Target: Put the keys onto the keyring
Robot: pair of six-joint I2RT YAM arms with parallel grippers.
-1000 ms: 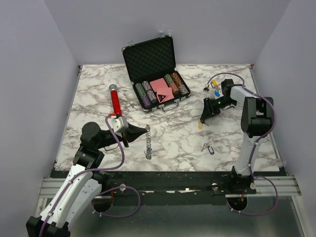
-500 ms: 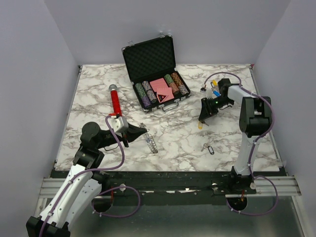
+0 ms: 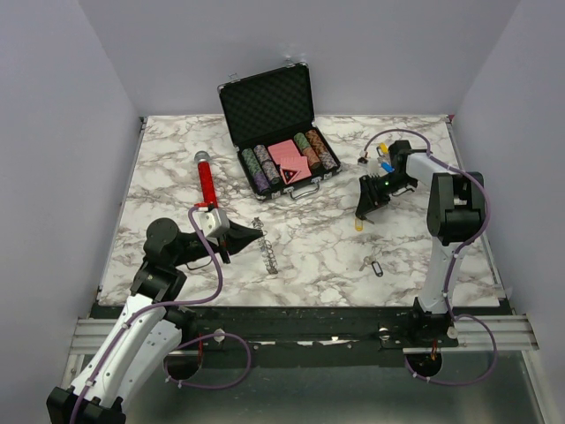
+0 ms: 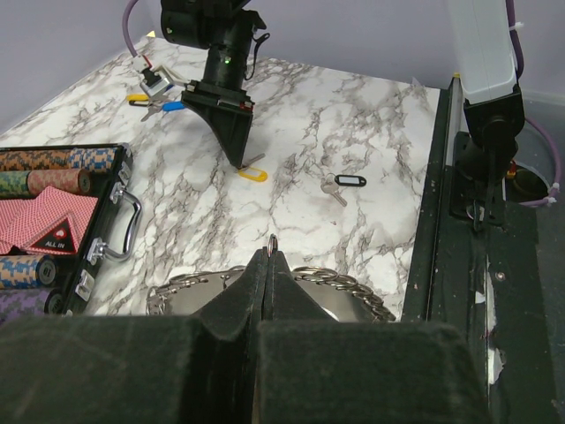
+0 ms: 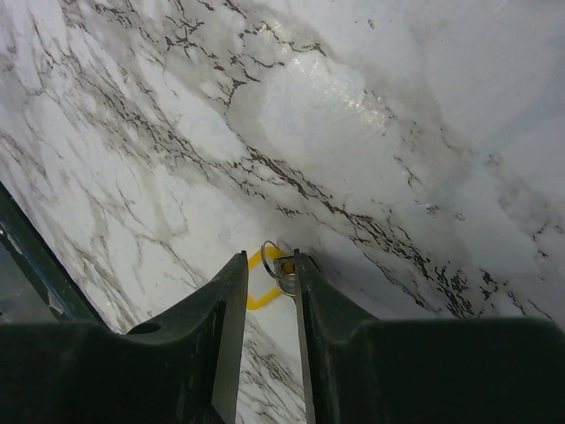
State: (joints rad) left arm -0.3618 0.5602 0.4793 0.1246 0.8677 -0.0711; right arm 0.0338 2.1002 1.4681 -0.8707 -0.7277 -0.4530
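Observation:
The keyring, a big silver ring fringed with small rings, stands edge-on over the table with my left gripper shut on its rim; the left wrist view shows its fringe on both sides of my closed fingertips. A yellow-tagged key lies under my right gripper. In the right wrist view the jaws stand apart, astride the yellow tag, with the key's little ring against the right finger. A black-tagged key lies nearer the front. A yellow-tagged and a blue-tagged key lie at the back right.
An open black case of poker chips and cards stands at the back centre. A red microphone lies left of it. The table's black front rail runs close in front of the black-tagged key.
The keyring in my left gripper has swung from hanging straight to slightly tilted. My right gripper has shifted a little left over the yellow-tagged key and its jaws have narrowed.

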